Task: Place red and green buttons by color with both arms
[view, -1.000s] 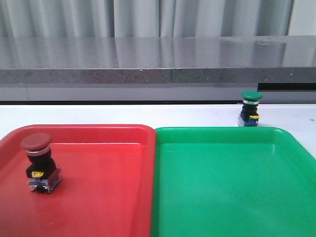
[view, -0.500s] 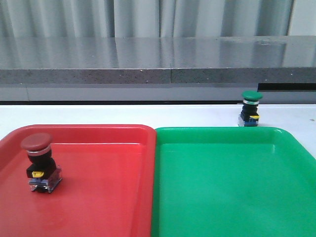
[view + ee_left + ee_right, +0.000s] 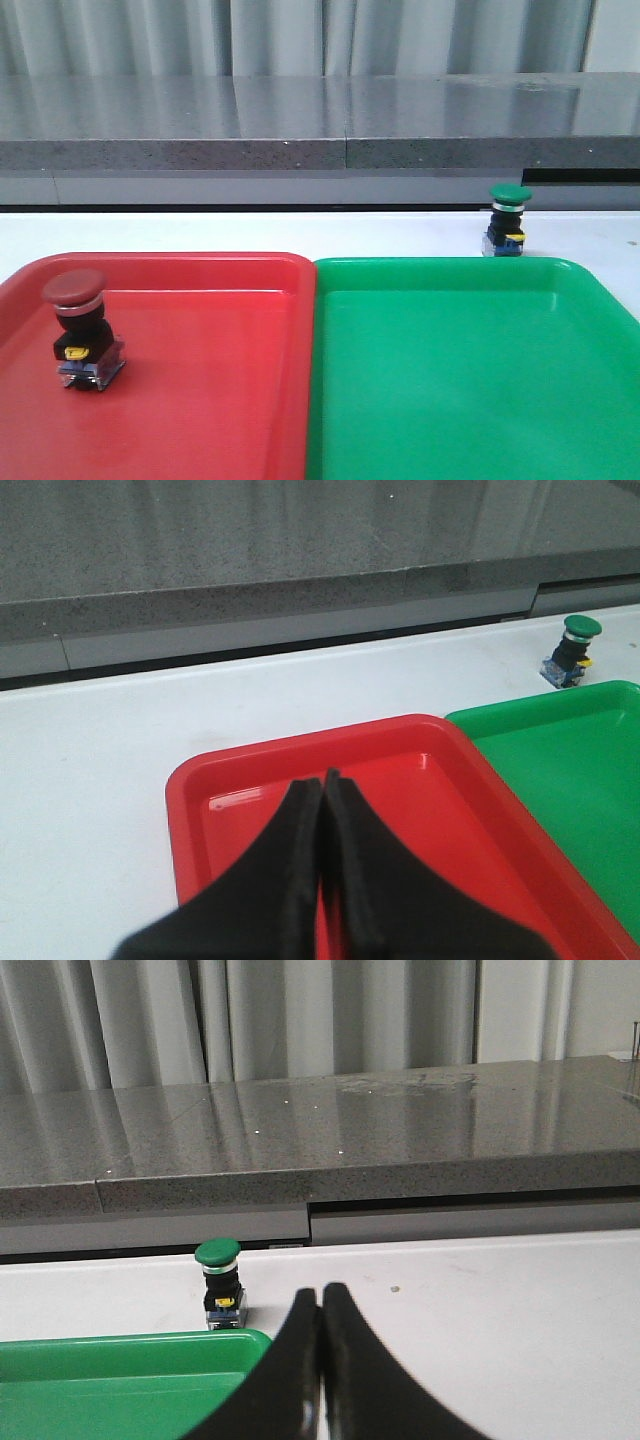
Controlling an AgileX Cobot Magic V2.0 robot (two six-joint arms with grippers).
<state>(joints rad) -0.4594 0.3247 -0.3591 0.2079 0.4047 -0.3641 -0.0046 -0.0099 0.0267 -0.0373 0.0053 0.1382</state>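
The red button (image 3: 80,328) stands upright in the red tray (image 3: 200,400), near its left side. The green button (image 3: 507,220) stands upright on the white table just behind the green tray (image 3: 470,380); it also shows in the left wrist view (image 3: 573,652) and the right wrist view (image 3: 222,1284). My left gripper (image 3: 324,778) is shut and empty above the red tray (image 3: 250,770); the red button is hidden in that view. My right gripper (image 3: 321,1292) is shut and empty, held well above table height, to the right of the green button. Neither gripper shows in the front view.
The two trays lie side by side on the white table (image 3: 300,232). A grey stone ledge (image 3: 320,120) runs along the back, with a pale curtain behind it.
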